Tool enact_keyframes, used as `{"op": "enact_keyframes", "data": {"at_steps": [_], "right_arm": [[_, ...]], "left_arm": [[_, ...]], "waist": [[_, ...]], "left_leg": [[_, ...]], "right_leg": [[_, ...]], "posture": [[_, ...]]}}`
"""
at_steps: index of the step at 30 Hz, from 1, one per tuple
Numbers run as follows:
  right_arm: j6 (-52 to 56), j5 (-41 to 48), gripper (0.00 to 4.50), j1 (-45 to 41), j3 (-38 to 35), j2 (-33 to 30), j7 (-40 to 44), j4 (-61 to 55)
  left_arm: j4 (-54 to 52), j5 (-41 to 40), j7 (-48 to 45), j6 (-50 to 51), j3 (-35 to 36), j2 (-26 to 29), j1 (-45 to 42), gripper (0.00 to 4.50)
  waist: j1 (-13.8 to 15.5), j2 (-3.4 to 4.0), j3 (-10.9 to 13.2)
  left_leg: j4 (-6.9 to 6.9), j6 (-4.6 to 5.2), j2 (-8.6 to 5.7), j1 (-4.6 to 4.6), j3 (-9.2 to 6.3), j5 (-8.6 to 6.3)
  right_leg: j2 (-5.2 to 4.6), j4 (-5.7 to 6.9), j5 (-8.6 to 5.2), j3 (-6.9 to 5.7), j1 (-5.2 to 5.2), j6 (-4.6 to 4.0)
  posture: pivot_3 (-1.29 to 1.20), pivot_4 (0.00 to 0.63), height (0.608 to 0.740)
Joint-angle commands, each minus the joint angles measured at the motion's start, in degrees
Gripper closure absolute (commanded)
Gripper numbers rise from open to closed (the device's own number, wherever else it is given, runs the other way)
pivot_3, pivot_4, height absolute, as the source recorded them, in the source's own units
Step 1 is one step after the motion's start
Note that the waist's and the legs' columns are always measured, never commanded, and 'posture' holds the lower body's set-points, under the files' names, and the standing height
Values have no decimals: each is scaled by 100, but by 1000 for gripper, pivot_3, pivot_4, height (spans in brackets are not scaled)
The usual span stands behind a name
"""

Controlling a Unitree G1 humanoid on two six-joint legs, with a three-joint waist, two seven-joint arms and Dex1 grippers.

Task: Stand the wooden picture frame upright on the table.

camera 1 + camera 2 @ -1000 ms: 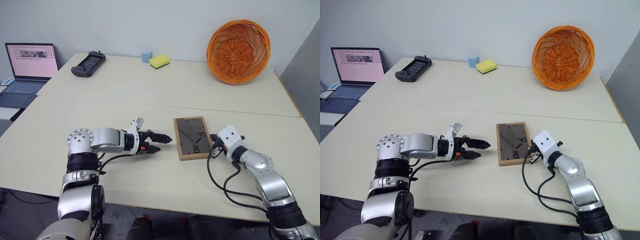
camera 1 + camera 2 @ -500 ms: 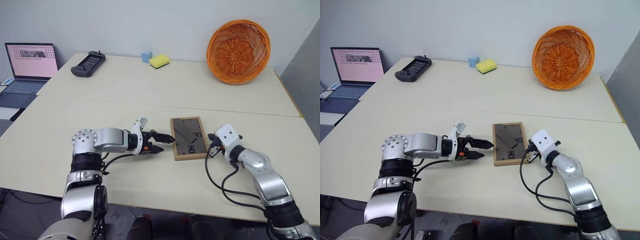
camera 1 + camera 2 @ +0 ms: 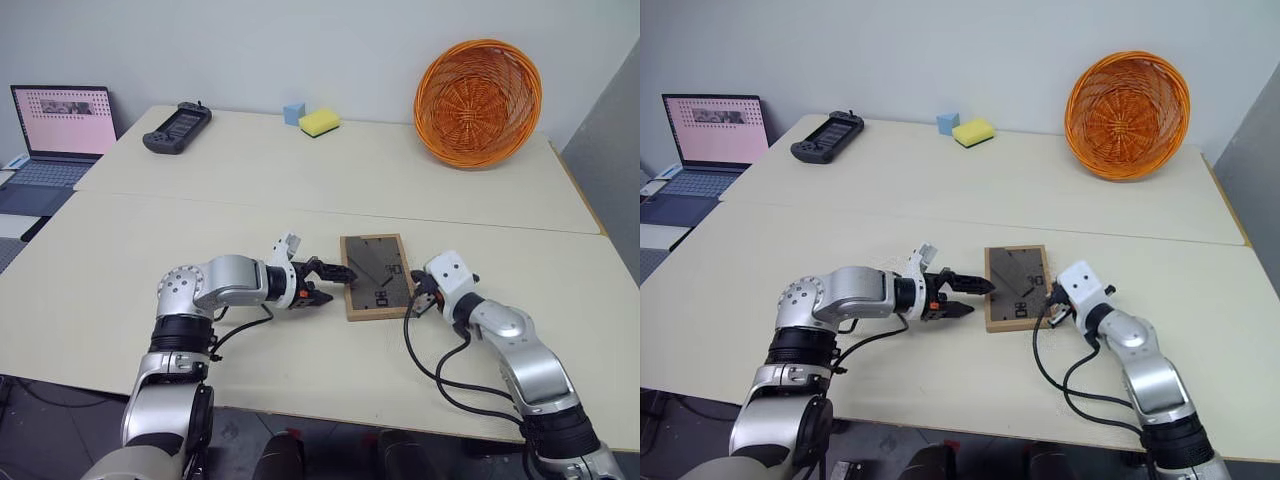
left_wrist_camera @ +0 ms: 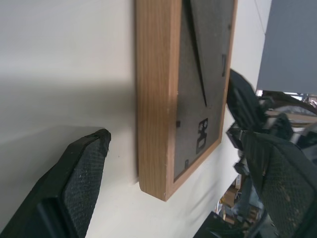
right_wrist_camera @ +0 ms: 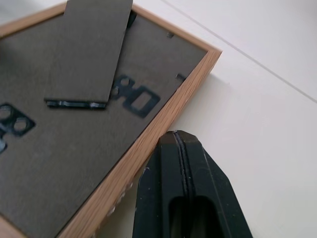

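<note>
Over the last second I had the wooden picture frame (image 3: 376, 276) shoved leftward across the table (image 3: 300, 200): my right gripper (image 5: 184, 148), fingers clenched together with nothing between them, was pressed against the frame's right edge and had nudged it toward the other arm. The frame also squared up a little as it slid. It lay flat, back side up, its dark backing and folded stand (image 5: 91, 47) showing, just in front of the seam near the middle of the table.

My left gripper (image 3: 330, 284) had crept in to meet it and now sat with its jaws spread wide at the frame's left edge, one finger (image 4: 81, 176) low beside the wood and the other over the backing. It held nothing yet.

I judged that the push had served its purpose: the frame was braced between both grippers, so the left one could close on the edge and tip it up. The stand was not folded out, which could make standing it tricky.
</note>
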Motion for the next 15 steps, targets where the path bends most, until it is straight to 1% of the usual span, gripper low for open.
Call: {"op": "enact_keyframes", "data": {"at_steps": [1, 6, 9, 11, 15], "right_arm": [[8, 81, 4500, -79, -96, 13, -12, -232], [100, 127, 4500, -101, -130, 84, -54, -273], [215, 139, 4500, -142, -108, 154, -76, -351], [204, 58, 4500, -122, -69, 81, -62, -361], [181, 11, 4500, -11, -265, -145, -44, -212]], "left_arm": [[-187, -88, 76, -100, -49, -55, 150, 23], [-302, -88, 42, -150, -81, -49, 268, 23], [-175, -88, -84, -75, -66, 98, 219, 23], [-46, -88, -176, -25, -73, 208, 169, 23], [198, -88, -387, 52, -136, 413, 98, 23]], "waist": [[2, 0, 0], [9, 0, 0], [6, 0, 0], [-3, 0, 0], [-1, 0, 0]], "left_leg": [[0, 0, 0, 0, 1, 0], [0, 0, 0, 0, 2, 0], [0, 0, 0, 0, 2, 0], [-1, 0, 1, 1, 2, 0], [-1, 0, 0, 1, 2, 0]], "right_leg": [[0, -1, 0, 0, 0, 0], [0, -3, 0, 1, 0, 0], [1, -4, 0, 1, 0, 0], [2, -4, 0, 1, -1, 0], [3, -5, 0, 1, -1, 0]], "posture": [[0, 150, 740], [0, 150, 740], [0, 150, 740], [0, 150, 740], [0, 150, 740]]}}
